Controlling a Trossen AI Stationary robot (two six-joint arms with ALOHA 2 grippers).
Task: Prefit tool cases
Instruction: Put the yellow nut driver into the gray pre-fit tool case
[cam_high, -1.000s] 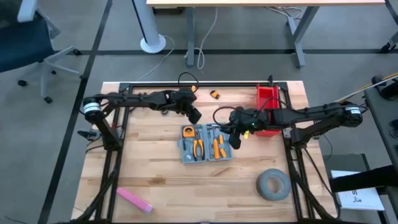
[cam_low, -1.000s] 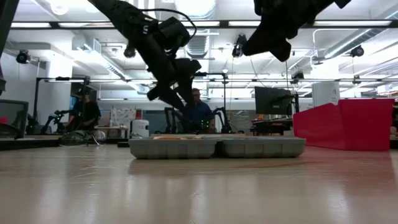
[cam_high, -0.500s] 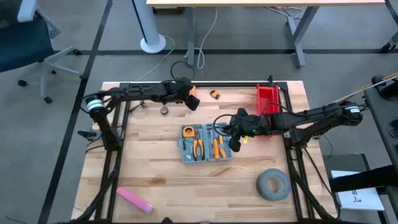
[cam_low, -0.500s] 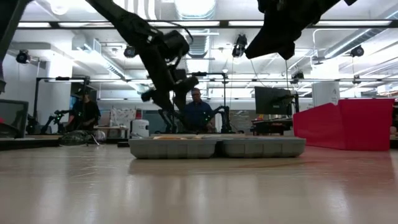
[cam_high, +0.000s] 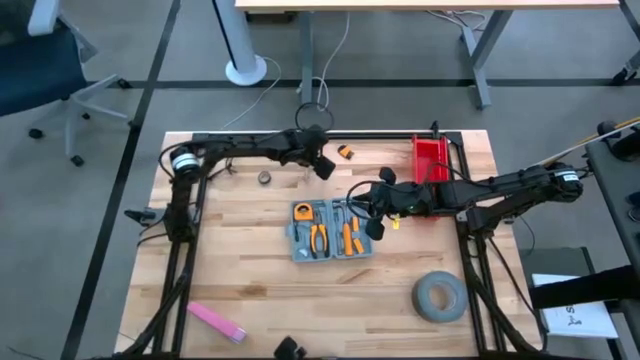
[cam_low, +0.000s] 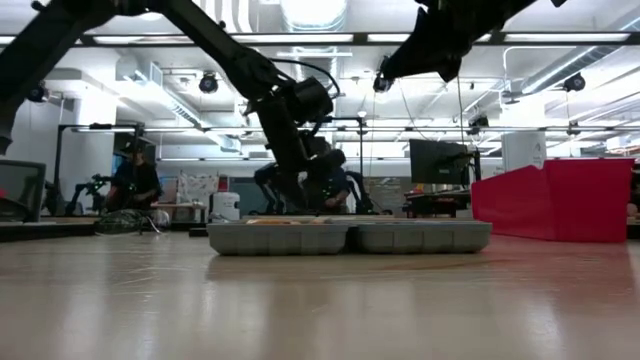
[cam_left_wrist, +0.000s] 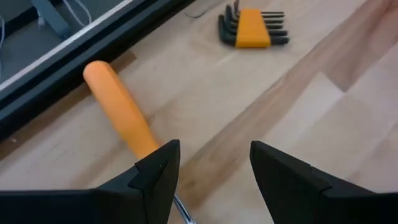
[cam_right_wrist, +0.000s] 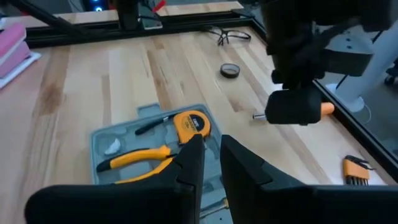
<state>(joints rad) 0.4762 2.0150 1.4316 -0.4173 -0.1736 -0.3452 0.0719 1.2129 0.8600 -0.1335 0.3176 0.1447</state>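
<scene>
Pink flat block (cam_high: 215, 321) sits near the table's (cam_high: 250, 270) front-left corner, well clear of the work. Left gripper (cam_high: 323, 166) is at the back edge, fingers spread and empty, hovering just over an orange-handled screwdriver (cam_left_wrist: 121, 112); the orange-sleeved hex key set (cam_left_wrist: 253, 28) lies just beyond it. Blue-grey rectangular plastic tool case (cam_high: 333, 231) lies open flat at the table's middle, with orange-handled pliers (cam_right_wrist: 140, 157) and an orange tape measure (cam_right_wrist: 192, 123) seated in its recesses. Right gripper (cam_high: 377, 226) hangs well above the case's right edge, fingers nearly pinched together, nothing between them. Red plastic bin (cam_high: 431, 172) is at the back-right; grey tape roll (cam_high: 439, 297) is front-right.

Handling guess: the case is a stiff, light, thin moulded shell, likely to skid on the wood. Pinch it at a long rim or the latch side, and brace it before pressing tools in.
</scene>
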